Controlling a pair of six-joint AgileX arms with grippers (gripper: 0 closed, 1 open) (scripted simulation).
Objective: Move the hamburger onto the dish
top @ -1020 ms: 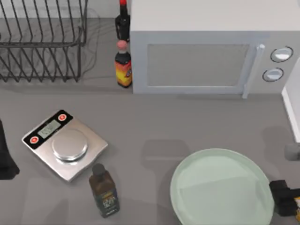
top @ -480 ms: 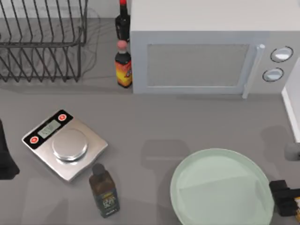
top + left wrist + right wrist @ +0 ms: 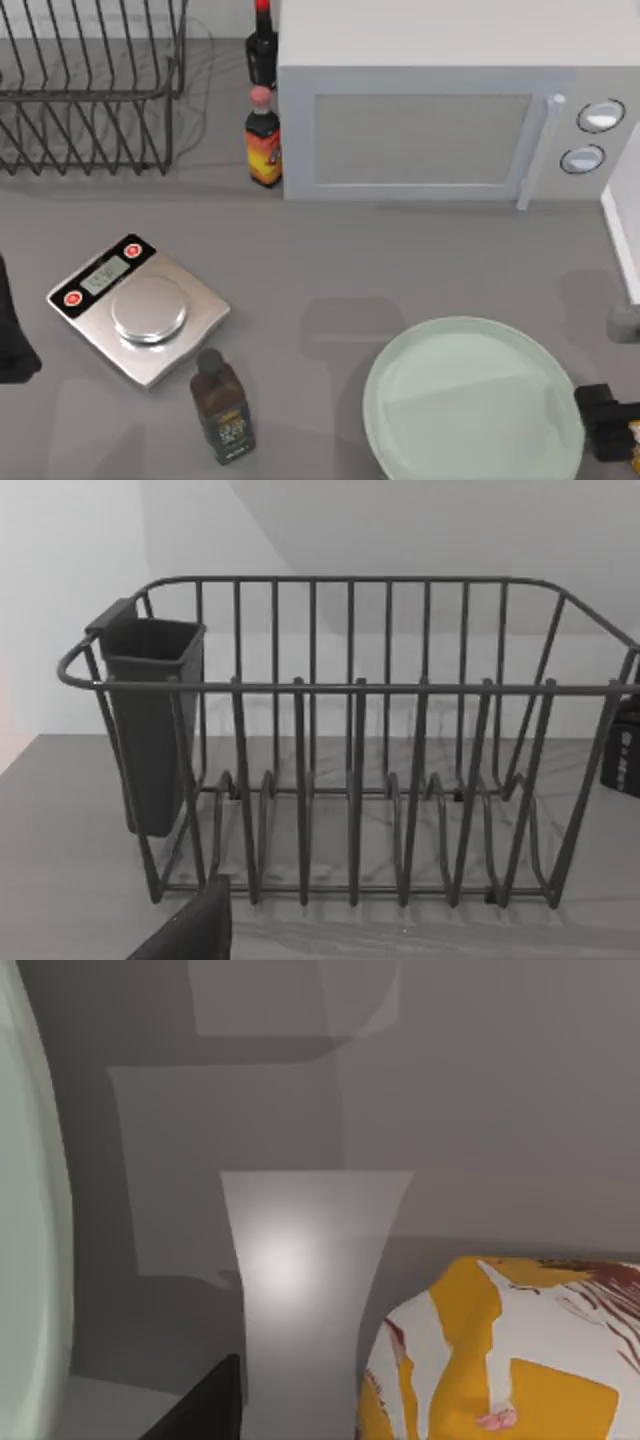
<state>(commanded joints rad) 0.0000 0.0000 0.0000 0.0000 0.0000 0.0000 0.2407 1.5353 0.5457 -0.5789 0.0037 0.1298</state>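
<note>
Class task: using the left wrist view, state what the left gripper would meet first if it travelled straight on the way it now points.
Most likely the dark wire dish rack, which stands straight ahead with bare table before it. Depth is unclear, so this is a judgement.

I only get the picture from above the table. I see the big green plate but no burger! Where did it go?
Observer: The right wrist view has the hamburger, an orange-yellow lump with whitish patches, sitting on the grey table.
Operator: Is it on the plate already?
Observer: No. In that view the dish is only a pale green rim off to one side, with bare table between it and the hamburger.
Operator: What does the other arm's camera see?
Observer: The left wrist view looks at the dark wire dish rack, which has a dark cup hanging on one end.
</note>
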